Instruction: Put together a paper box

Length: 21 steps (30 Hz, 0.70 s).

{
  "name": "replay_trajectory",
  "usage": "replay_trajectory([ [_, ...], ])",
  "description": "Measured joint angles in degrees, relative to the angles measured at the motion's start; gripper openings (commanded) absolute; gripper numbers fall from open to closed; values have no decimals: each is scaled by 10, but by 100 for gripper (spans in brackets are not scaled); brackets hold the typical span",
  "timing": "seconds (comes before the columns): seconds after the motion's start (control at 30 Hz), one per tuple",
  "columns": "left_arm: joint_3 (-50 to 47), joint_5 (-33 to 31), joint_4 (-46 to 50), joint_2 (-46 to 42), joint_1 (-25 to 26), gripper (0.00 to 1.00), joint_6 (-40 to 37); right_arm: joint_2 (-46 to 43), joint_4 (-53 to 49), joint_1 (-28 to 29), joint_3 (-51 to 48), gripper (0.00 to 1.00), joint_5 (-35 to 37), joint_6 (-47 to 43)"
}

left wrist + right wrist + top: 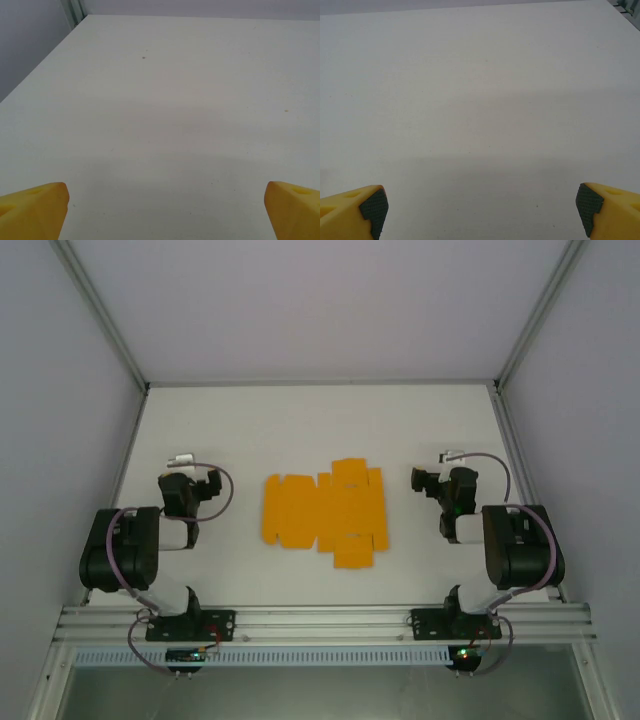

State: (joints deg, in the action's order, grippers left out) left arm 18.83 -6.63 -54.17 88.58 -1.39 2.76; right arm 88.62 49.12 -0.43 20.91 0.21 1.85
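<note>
My left gripper (165, 212) hangs low near its base, its yellow fingers spread wide over the bare white tabletop (165, 100). I judge it is parked there to leave the middle free. Between the arms lies the paper box (325, 512), a flat, unfolded orange-yellow die-cut card sheet, apart from both and reachable by either. My right gripper (482, 212) mirrors the left, black-padded fingers wide apart, holding nothing.

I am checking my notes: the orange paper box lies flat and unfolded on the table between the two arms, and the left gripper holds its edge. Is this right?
Not quite. The left gripper holds nothing: the left wrist view shows its jaws wide open above the table. The rest is right: the paper box lies flat and unfolded.
</note>
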Motion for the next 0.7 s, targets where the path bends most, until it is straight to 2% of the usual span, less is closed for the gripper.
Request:
replay_trajectory([
  [0.7,0,0,0,0,0,100,0,0,0,-2,0,99,-8,0],
])
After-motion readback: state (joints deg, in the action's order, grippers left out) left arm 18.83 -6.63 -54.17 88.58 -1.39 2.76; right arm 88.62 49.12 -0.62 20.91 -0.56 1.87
